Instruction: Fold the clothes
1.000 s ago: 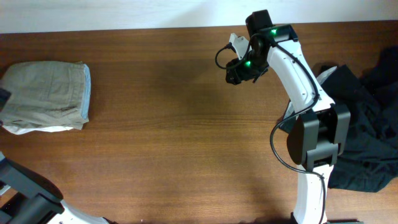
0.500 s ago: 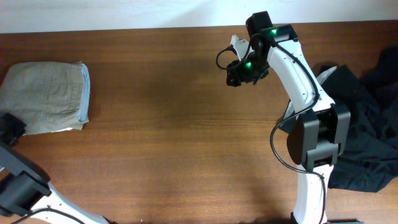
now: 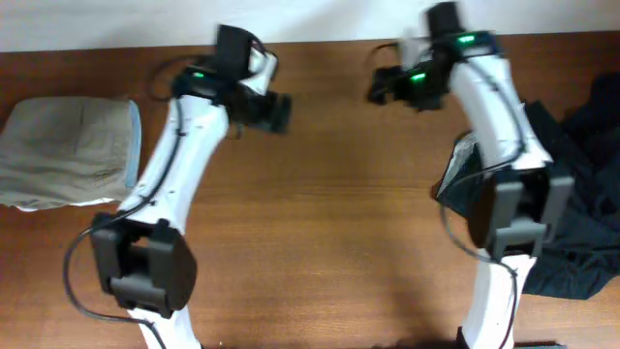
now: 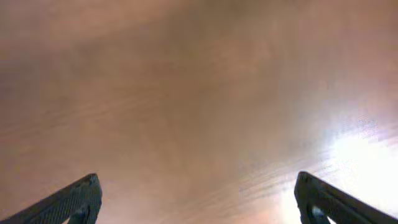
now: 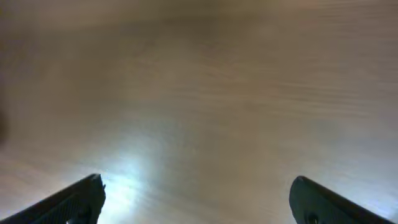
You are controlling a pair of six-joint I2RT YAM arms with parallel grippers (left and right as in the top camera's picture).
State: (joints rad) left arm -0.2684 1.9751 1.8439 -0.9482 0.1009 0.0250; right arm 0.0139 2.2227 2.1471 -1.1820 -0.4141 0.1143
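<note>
A folded khaki garment [image 3: 68, 153] with a light blue edge lies at the table's far left. A pile of dark unfolded clothes [image 3: 576, 194] lies at the right edge. My left gripper [image 3: 276, 109] hovers over bare wood near the back middle, open and empty; its fingertips frame bare table in the left wrist view [image 4: 198, 199]. My right gripper [image 3: 383, 87] hovers near the back, right of centre, open and empty; the right wrist view [image 5: 198, 198] shows only bare wood between its fingers.
The brown wooden table [image 3: 320, 242] spans the view. A pale wall strip [image 3: 310, 19] runs along the back edge. The two arm bases stand at the front left and front right.
The left arm has swung from the front-left corner up to the back middle of the table. The right gripper has shifted slightly right and back. The clothes have not moved.
</note>
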